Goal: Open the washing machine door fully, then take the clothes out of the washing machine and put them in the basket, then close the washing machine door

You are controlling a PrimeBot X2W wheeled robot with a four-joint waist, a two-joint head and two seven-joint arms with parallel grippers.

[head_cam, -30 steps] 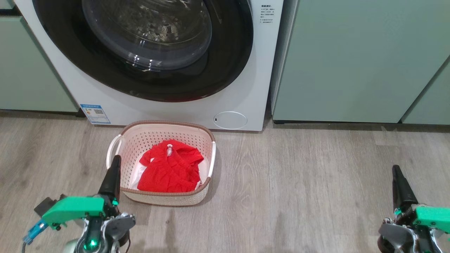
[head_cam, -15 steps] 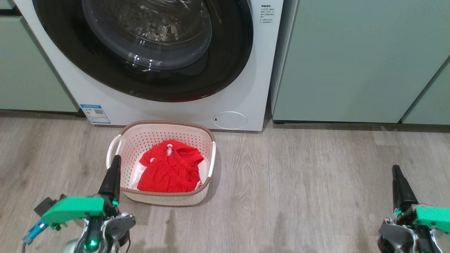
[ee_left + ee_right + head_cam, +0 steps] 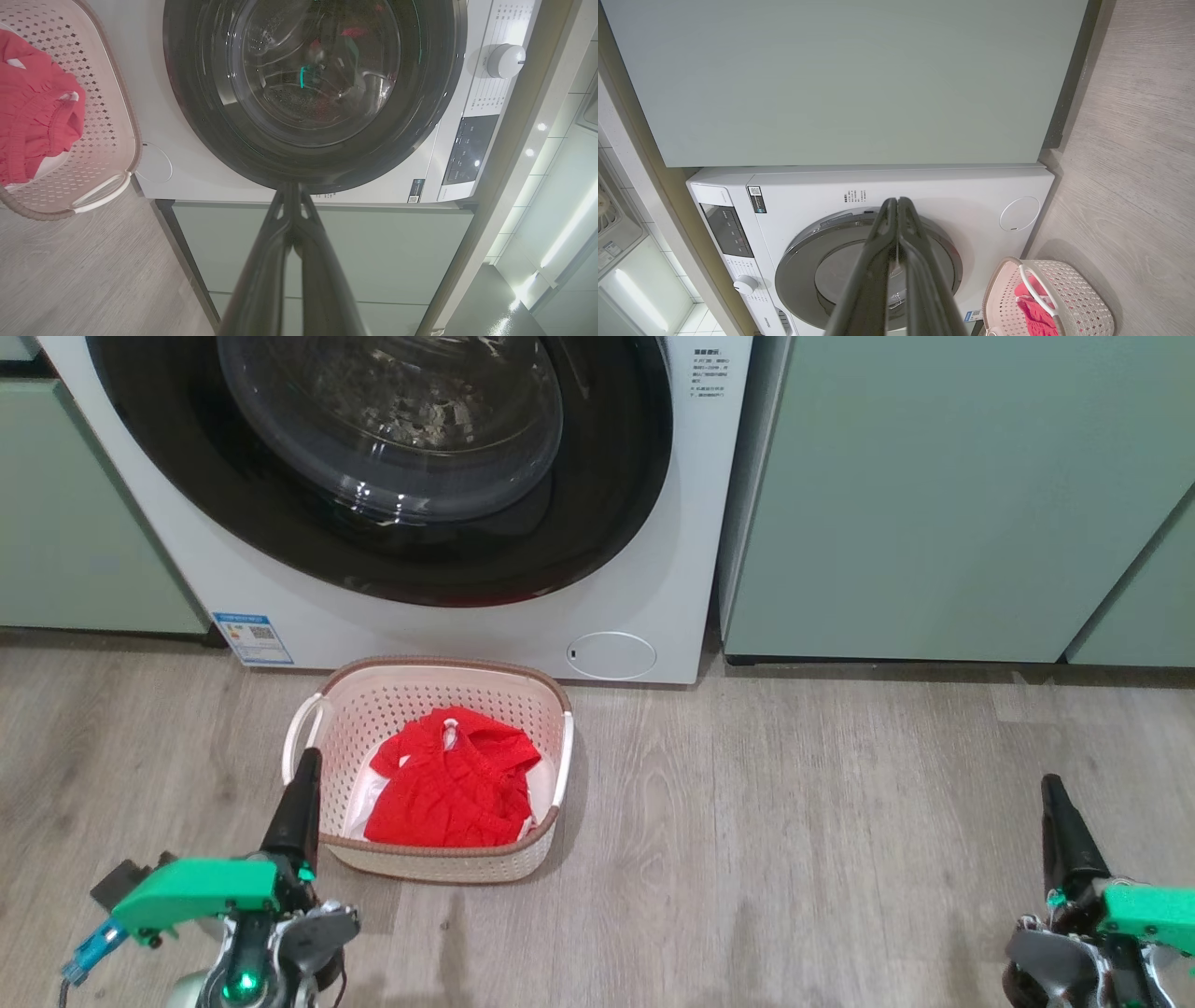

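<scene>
The white washing machine [image 3: 653,607] stands at the back with its black-rimmed washing machine door [image 3: 597,523] flat against the front, shut. On the floor before it sits the cream basket [image 3: 560,695], and the red clothes [image 3: 453,789] lie inside it. My left gripper [image 3: 306,761] is shut and empty, low at the left, its tips just over the basket's left rim. At the lower right my right gripper [image 3: 1051,786] is shut and empty too, far from the basket. In the left wrist view the door [image 3: 434,107] and the basket [image 3: 105,186] show beyond the gripper [image 3: 290,186].
Pale green cabinets [image 3: 934,495] flank the machine on both sides. Grey wood-look floor [image 3: 794,821] spreads open between the basket and my right gripper. A blue sticker [image 3: 252,637] marks the machine's lower left corner, and a control knob [image 3: 502,60] shows in the left wrist view.
</scene>
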